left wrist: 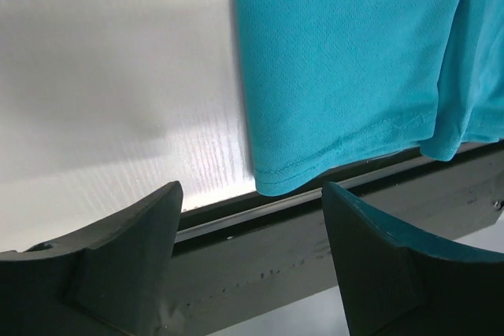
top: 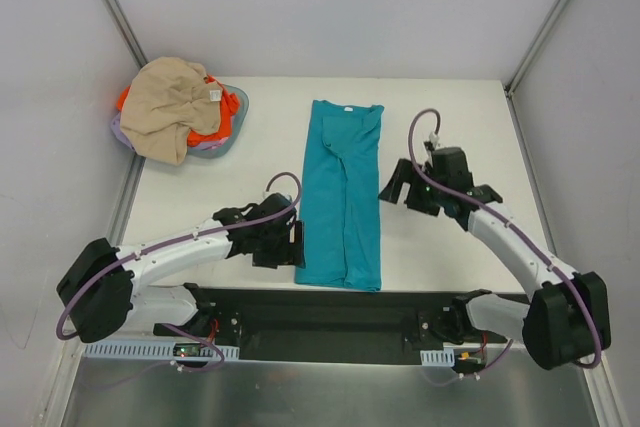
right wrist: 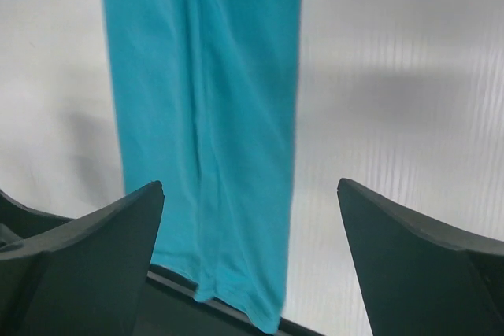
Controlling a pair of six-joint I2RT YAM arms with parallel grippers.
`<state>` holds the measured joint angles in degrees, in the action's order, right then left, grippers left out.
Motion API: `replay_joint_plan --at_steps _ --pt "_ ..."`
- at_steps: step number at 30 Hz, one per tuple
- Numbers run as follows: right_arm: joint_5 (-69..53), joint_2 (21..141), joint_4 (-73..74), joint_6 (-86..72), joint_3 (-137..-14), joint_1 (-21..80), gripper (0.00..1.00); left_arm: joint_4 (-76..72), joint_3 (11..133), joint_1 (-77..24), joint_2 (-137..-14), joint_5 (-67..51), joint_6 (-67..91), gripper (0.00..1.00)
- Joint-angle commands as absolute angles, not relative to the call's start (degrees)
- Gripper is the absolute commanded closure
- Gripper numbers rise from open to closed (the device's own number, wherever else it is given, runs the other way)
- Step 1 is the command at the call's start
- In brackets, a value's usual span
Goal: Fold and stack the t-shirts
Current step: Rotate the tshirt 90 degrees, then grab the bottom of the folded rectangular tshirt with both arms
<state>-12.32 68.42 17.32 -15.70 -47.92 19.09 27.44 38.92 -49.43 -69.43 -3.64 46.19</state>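
Observation:
The teal-blue t-shirt (top: 342, 197) lies on the white table, folded lengthwise into a long narrow strip, collar at the far end. My left gripper (top: 297, 244) is open and empty beside the strip's near left corner; its wrist view shows the teal hem (left wrist: 346, 60) just beyond the open gripper (left wrist: 252, 249). My right gripper (top: 395, 187) is open and empty beside the strip's right edge; in the right wrist view the shirt (right wrist: 205, 100) runs away from the open gripper (right wrist: 250, 234). The beige t-shirt (top: 170, 107) is heaped over the orange t-shirt (top: 222, 119) at the back left.
The bluish-lavender basket (top: 236, 133) holds the beige and orange shirts at the table's back left corner. A dark rail (top: 330, 307) runs along the near table edge, right under the teal hem; it also shows in the left wrist view (left wrist: 315, 249). Grey walls enclose the table.

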Motion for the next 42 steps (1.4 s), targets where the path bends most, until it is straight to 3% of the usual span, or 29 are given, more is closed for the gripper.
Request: replay_joint_plan --at_steps 1,10,11,17,18,19,27,42 --pt "-13.8 60.0 20.0 -18.5 -38.5 22.3 0.04 23.7 36.1 -49.1 -70.2 -10.5 46.9 0.31" --pt "-14.6 50.0 27.8 -19.4 -32.0 24.9 0.04 16.6 31.8 -49.2 -72.9 -16.3 48.6 0.54" --pt "-14.8 49.7 28.7 -18.6 -32.1 25.0 0.03 15.6 31.6 -49.1 -73.5 -16.8 48.8 0.62" --pt "-16.6 49.7 31.1 -18.8 -30.8 27.2 0.03 14.2 31.6 -49.2 -75.1 -16.4 49.5 0.81" --pt "-18.4 50.2 31.0 -18.5 -30.7 27.9 0.03 13.9 31.7 -49.2 -75.4 -16.6 49.4 0.96" --pt "-18.9 50.5 31.5 -18.5 -30.8 28.5 0.03 14.1 32.1 -49.1 -75.6 -16.9 49.4 1.00" --pt "-20.4 58.6 32.1 -19.0 -30.8 37.0 0.04 14.1 31.2 -49.1 -74.9 -17.5 50.1 1.00" --pt "-20.2 71.5 25.1 -23.0 -30.9 42.4 0.57 14.1 30.2 -49.2 -73.9 -16.3 51.9 1.00"
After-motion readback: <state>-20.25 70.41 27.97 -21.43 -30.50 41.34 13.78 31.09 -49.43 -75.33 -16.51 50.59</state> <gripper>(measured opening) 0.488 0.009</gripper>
